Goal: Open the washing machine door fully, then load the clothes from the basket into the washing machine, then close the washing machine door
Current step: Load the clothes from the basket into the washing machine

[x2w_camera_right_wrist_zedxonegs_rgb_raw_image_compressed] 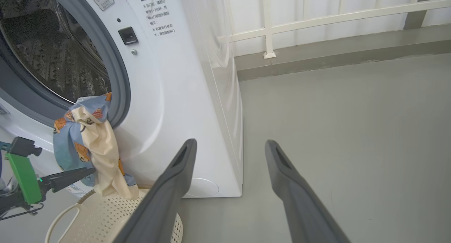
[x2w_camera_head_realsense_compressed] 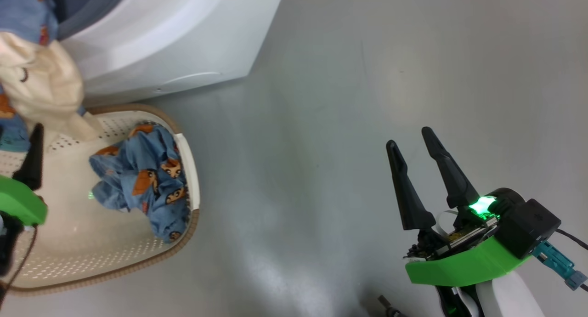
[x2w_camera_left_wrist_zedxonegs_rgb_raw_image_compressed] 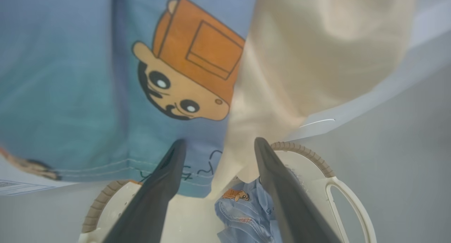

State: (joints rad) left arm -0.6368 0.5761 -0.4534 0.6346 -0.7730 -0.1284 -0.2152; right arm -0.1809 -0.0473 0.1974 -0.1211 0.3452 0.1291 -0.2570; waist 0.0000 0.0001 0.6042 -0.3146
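Fronting the washing machine (x2w_camera_right_wrist_zedxonegs_rgb_raw_image_compressed: 169, 105): Chinese notice (x2w_camera_right_wrist_zedxonegs_rgb_raw_image_compressed: 158, 14)

Grey floor (x2w_camera_head_realsense_compressed: 344, 101) carries white washing machine (x2w_camera_head_realsense_compressed: 174, 41), basket (x2w_camera_head_realsense_compressed: 92, 252) just beside.

Smooth grey floor (x2w_camera_head_realsense_compressed: 349, 101), matte, with a soft pale glare patch low in the head view. In the right wrist view, raised grey kerb (x2w_camera_right_wrist_zedxonegs_rgb_raw_image_compressed: 334, 49) along the back edge. White railing (x2w_camera_right_wrist_zedxonegs_rgb_raw_image_compressed: 317, 19) of thin bars above the kerb, square post foot (x2w_camera_right_wrist_zedxonegs_rgb_raw_image_compressed: 269, 54) planted on it. Pale white panels (x2w_camera_right_wrist_zedxonegs_rgb_raw_image_compressed: 285, 7) behind the bars. Even, diffuse light.
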